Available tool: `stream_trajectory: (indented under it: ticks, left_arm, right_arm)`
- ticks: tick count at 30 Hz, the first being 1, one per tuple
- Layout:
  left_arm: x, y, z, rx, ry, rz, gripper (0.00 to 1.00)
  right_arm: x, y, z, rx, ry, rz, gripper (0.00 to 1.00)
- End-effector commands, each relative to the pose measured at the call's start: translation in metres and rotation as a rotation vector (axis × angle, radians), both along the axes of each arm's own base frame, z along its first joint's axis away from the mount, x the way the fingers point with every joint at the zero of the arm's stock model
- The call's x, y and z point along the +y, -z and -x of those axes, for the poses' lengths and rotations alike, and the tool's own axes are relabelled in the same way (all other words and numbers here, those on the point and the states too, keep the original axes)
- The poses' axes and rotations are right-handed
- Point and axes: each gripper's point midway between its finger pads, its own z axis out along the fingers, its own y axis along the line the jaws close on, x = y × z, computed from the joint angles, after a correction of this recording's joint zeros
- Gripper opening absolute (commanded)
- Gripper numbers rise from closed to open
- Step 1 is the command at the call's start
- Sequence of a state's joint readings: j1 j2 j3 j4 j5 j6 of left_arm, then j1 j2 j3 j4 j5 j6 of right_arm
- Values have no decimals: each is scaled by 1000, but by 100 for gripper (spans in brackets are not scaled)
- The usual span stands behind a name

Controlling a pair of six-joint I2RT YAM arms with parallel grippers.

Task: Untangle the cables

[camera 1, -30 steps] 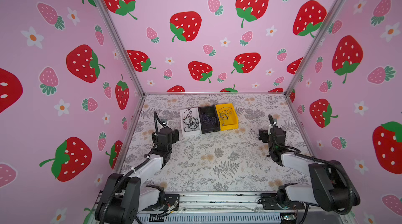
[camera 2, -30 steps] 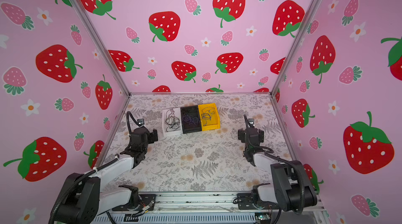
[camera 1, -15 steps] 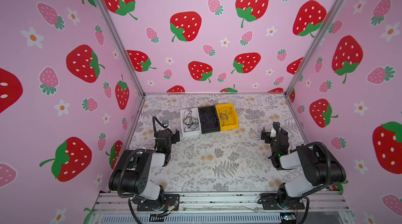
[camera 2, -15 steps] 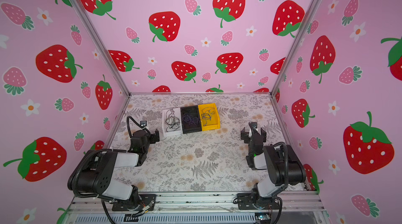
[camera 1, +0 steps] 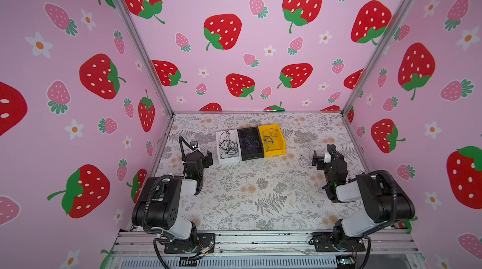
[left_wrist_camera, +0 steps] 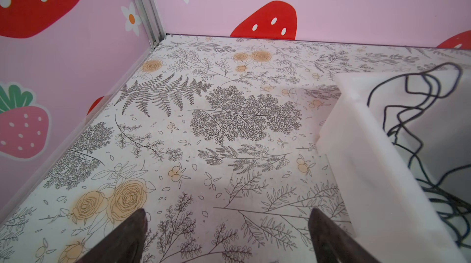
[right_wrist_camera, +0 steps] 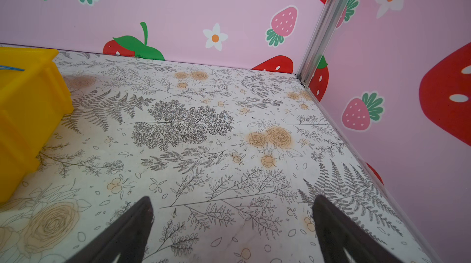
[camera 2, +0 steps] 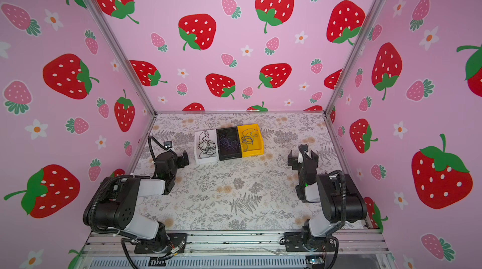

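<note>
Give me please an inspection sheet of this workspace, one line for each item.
Surface: floral table, three bins side by side towards its far edge.
Job's things: black cables in the white bin; purple cables in the black bin; dark cables, partly blue, in the yellow bin; all loosely curled.
Clutter: nothing seen.
Grippers: left gripper open, empty, beside the white bin; right gripper open, empty, apart from the yellow bin.
Cables: left arm's hose and right arm's hose, black, ribbed, not touching the bins.
Surroundings: pink strawberry walls, aluminium frame posts.
</note>
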State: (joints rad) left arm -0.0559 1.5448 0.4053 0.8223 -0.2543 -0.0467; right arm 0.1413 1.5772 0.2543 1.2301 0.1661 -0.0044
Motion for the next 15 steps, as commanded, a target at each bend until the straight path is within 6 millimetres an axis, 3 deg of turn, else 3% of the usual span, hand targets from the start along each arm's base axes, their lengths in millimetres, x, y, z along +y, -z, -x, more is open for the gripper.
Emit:
stream_trajectory:
  ticks: [1,15]
  left_arm:
    - [4,-6,-5,-15,-19,1,99]
    - [4,-6,-5,-14,-20,2,99]
  right_arm:
    - [-1,-12,-4,-43,-2,-1,99]
    - [-2,-11,-7,-33,-9,-14,99]
